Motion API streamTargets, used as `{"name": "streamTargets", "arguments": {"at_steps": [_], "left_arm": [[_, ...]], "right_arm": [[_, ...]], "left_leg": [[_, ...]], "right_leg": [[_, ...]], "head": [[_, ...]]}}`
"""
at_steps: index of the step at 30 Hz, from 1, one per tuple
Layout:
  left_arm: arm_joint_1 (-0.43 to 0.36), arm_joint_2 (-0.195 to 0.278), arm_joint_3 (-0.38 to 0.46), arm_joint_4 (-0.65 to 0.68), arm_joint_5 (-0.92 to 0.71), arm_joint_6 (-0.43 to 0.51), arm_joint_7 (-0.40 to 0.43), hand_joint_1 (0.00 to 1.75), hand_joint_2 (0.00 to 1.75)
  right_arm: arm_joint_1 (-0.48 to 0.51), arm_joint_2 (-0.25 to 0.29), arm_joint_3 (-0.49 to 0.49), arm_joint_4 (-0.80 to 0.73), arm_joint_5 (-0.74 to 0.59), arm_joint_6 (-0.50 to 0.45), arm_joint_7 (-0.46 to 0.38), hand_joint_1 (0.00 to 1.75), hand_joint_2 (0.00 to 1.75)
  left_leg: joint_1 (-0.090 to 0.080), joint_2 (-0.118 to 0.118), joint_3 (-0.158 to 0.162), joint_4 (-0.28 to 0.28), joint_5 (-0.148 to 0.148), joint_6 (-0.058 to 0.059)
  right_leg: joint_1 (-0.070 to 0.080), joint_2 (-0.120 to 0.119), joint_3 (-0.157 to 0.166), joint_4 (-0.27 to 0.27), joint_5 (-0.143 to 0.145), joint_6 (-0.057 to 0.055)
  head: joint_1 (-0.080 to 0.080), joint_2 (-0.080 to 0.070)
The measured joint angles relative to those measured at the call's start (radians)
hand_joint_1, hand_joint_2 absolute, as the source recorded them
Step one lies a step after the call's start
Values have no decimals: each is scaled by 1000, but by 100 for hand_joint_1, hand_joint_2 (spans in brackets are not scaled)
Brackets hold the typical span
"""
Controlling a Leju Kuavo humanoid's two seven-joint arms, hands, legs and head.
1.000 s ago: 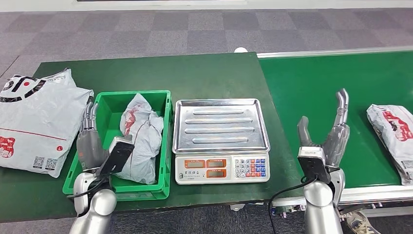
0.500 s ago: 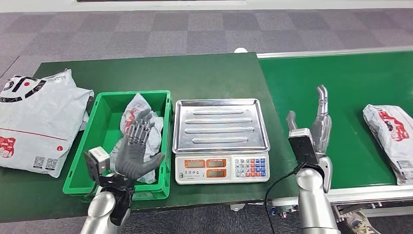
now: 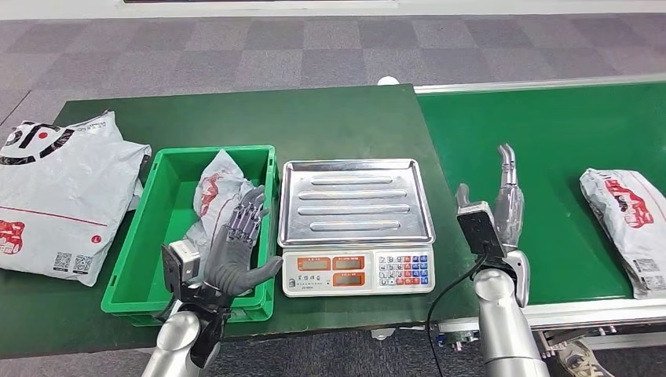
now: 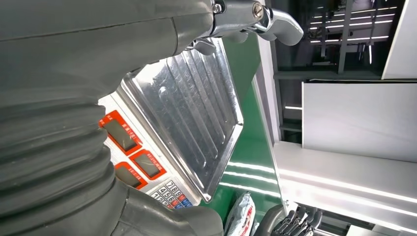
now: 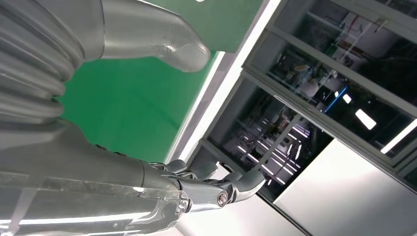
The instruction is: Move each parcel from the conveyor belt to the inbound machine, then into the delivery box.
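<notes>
While both hands' fingers [image 3: 246, 218] spread wide holding nothing, the green crate [image 3: 157, 196] contains one parcel [image 3: 220, 196].

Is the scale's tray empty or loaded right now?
Empty. The scale's tray shows bare ribbed metal with no parcel on it; one parcel lies in the green crate and another on the belt.
</notes>
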Motion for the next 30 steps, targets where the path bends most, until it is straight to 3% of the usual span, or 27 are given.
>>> {"name": "streamTargets", "arguments": {"at_steps": [3, 7, 10, 20, 25, 30], "left_arm": [[0, 0, 0, 4, 0, -2, 0, 0, 175], [0, -1, -1, 4, 16, -30, 16, 0, 175], [1, -1, -8, 4, 27, -46, 29, 0, 175], [1, -1, -18, 3, 39, -67, 60, 0, 175], [1, -1, -22, 3, 34, -68, 70, 0, 175], [1, -1, -23, 3, 29, -69, 74, 0, 175]], "right_arm": [[-1, -1, 0, 5, 16, -16, 9, 0, 175], [-7, -10, -28, 30, 91, -108, 68, 0, 175], [-18, -29, -94, 84, 102, -183, 88, 0, 175], [-88, -92, -328, 318, 88, -308, 108, 0, 175], [-124, -121, -400, 442, 174, -327, 139, 0, 175], [-154, -141, -493, 540, 317, -326, 236, 0, 175]], "left_leg": [[0, 0, 0, 0, 0, 0], [0, -1, 0, 0, 0, 0], [0, -1, 0, 0, 0, 0], [-1, -1, 0, 0, 0, 1], [-1, -1, 0, 0, 0, 0], [-1, -1, 0, 0, 0, 0]], "right_leg": [[0, 0, 0, 0, 0, 0], [0, 0, 0, 0, 0, 0], [0, -1, 1, 0, 0, 0], [-1, 0, 0, 0, 0, 0], [-1, 0, 0, 0, 0, 0], [-1, -1, 1, 0, 0, 0]], "head": [[0, 0], [0, 0], [0, 0], [0, 0], [0, 0], [0, 0]]}}
